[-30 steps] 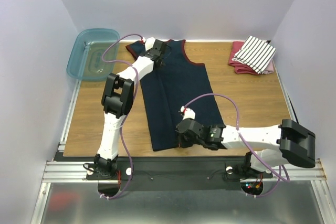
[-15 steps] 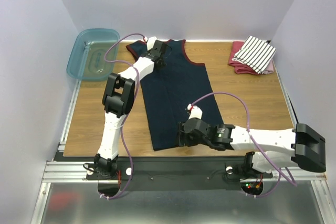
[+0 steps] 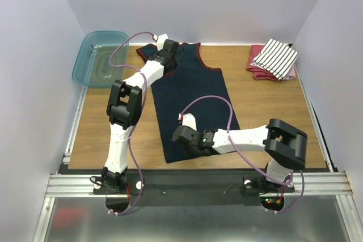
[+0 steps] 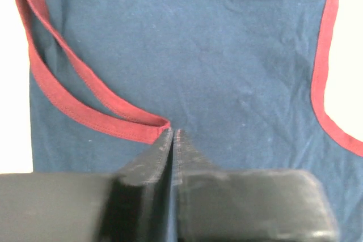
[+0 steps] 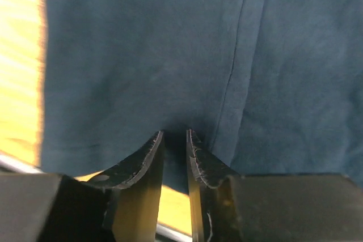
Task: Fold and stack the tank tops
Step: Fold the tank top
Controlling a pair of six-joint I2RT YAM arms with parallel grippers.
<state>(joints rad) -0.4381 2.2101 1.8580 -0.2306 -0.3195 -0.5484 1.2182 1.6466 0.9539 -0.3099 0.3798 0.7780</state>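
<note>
The navy tank top [image 3: 195, 92] with red trim lies flat along the middle of the table, its left side folded over lengthwise. My left gripper [image 3: 168, 55] is at the neckline, at the far end. In the left wrist view it [image 4: 173, 133] is nearly shut at the tip of a red-trimmed strap [image 4: 74, 100]. My right gripper [image 3: 180, 139] is at the near hem. In the right wrist view it [image 5: 174, 135] is over the navy cloth [image 5: 142, 55] by a fold seam, its jaws narrowly apart. The white striped tank top [image 3: 275, 58] lies folded at the back right.
The striped top rests on a folded pink-red cloth [image 3: 256, 67]. A teal plastic bin [image 3: 99, 58] stands at the back left, off the table's corner. Bare wood [image 3: 272, 106] shows to the right of the navy top, and less to its left.
My right gripper has slid left along the near hem while its arm folded in. My left gripper has shifted slightly toward the far edge at the neckline.
</note>
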